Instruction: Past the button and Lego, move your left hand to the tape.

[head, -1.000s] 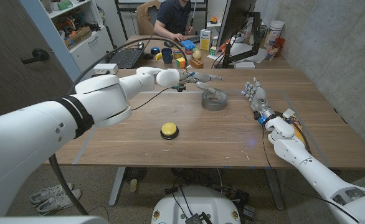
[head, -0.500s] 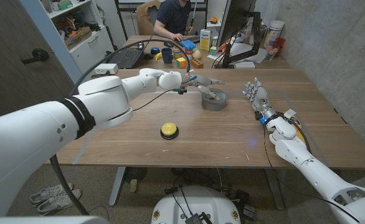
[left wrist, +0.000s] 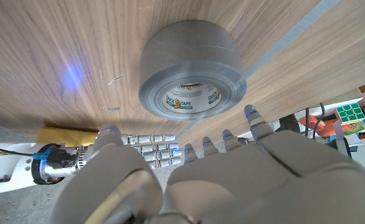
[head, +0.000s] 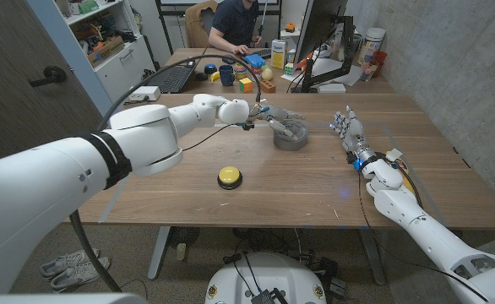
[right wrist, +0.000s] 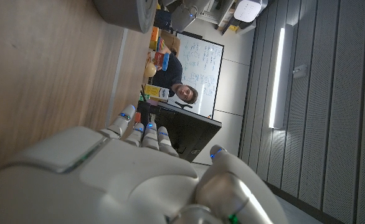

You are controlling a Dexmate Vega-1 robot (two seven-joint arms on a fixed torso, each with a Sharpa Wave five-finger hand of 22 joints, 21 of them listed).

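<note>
Low in the centre of the head view a yellow push button point(head: 229, 176) sits on the wooden table point(head: 298, 181), and at centre right the right hand point(head: 347, 131) stands upright with its fingers apart, holding nothing. Further up, just above centre, the grey roll of duct tape point(head: 291, 134) lies flat on the table with the left hand point(head: 274, 114) over its far-left edge, fingers spread and gripping nothing. In the left wrist view the tape point(left wrist: 190, 77) sits just beyond the fingertips point(left wrist: 250, 113); whether they touch it I cannot tell.
</note>
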